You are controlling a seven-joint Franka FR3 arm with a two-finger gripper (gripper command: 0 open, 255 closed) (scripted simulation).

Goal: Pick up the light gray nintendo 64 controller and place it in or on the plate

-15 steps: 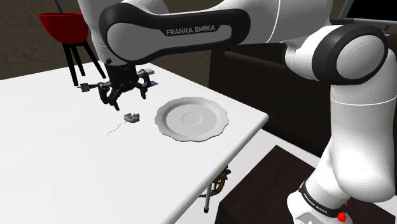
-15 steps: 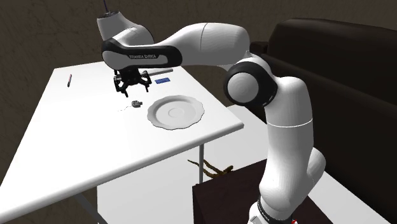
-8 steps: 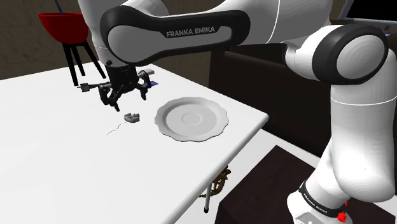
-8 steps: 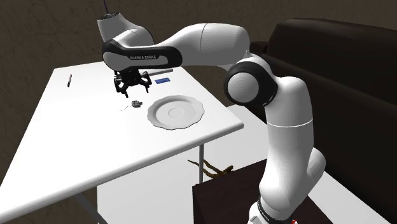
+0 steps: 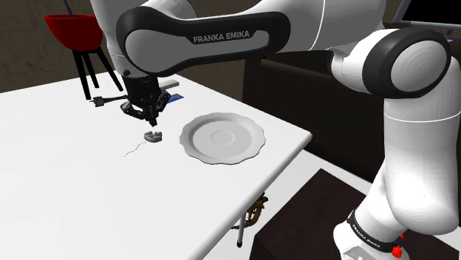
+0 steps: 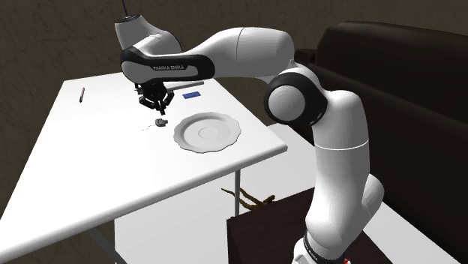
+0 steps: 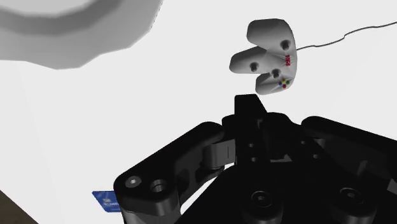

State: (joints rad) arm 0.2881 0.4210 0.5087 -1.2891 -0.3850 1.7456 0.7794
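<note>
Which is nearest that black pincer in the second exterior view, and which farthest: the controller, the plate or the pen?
1. Light grey controller: just under the pincer, on the table.
2. White plate: toward that view's right.
3. Pen: far off near the table's left edge.

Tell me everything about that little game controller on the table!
The Nintendo 64 controller is light gray, with three stubby handles, a few dark knobs, tiny coloured buttons and a red mark. A thin cord trails from it across the white table. It lies flat and face up, close to the wavy-edged white plate but apart from it. The black gripper hangs just above it, fingers together, not touching. Only the table touches it.
</note>
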